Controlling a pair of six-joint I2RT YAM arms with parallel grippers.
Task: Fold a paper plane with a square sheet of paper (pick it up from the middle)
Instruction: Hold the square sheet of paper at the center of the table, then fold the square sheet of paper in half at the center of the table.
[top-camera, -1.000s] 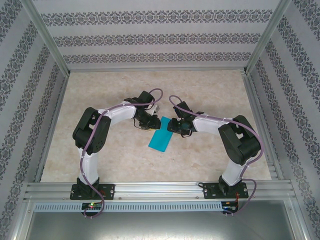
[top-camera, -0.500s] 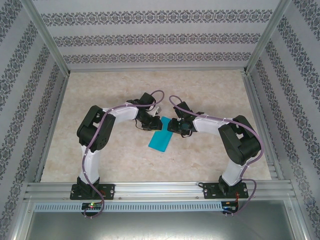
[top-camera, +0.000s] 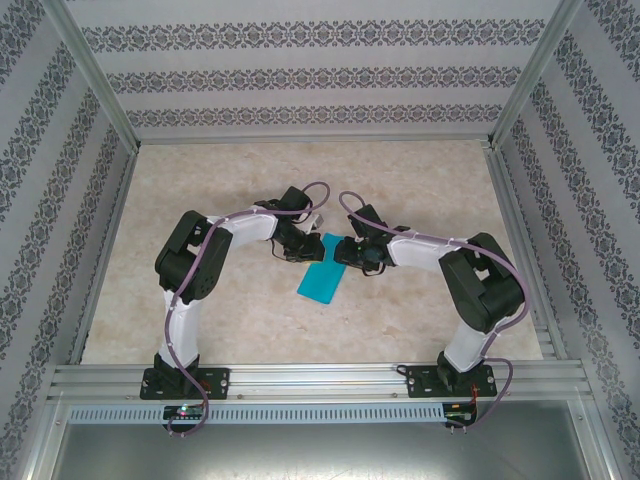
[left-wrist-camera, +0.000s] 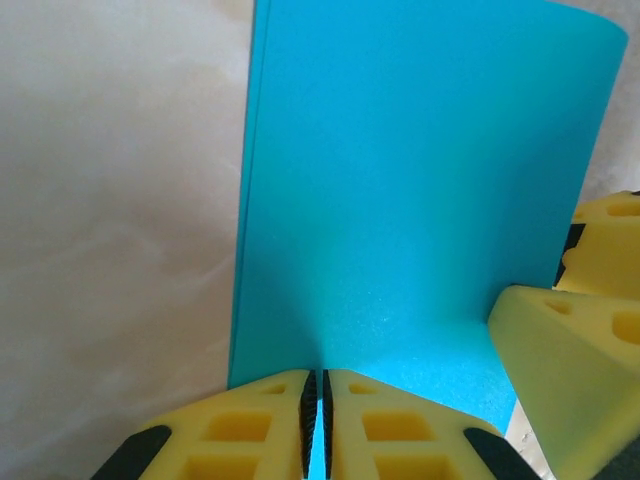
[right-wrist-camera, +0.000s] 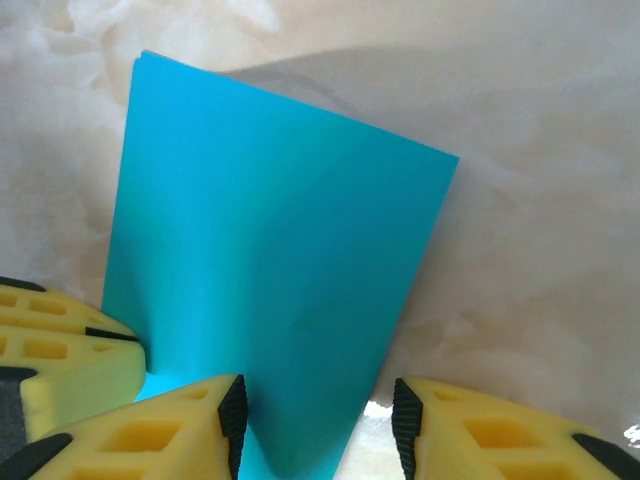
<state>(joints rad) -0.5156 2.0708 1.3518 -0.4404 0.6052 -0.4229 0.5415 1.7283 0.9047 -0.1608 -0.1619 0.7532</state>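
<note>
Evidently the job is at an early crease. The sheet of paper is already doubled into a narrow rectangle, with two layers showing along its long edge. It lies near the middle of the desk, between the two arms, and both hands meet it at its far end.

The left hand is pinched shut on that end, with only a thin sliver of teal showing between its yellow pads. The right hand stands partly open and straddles the long edge across from it. The paper sits against one finger, but a gap shows at the other, so it has hold of nothing.

I judge this to be the step of holding the folded sheet steady, ready for a corner fold toward the nose. Next, the right hand likely has to close on a corner or press it flat, while the left keeps its pinch so the layers do not slide apart.
</note>
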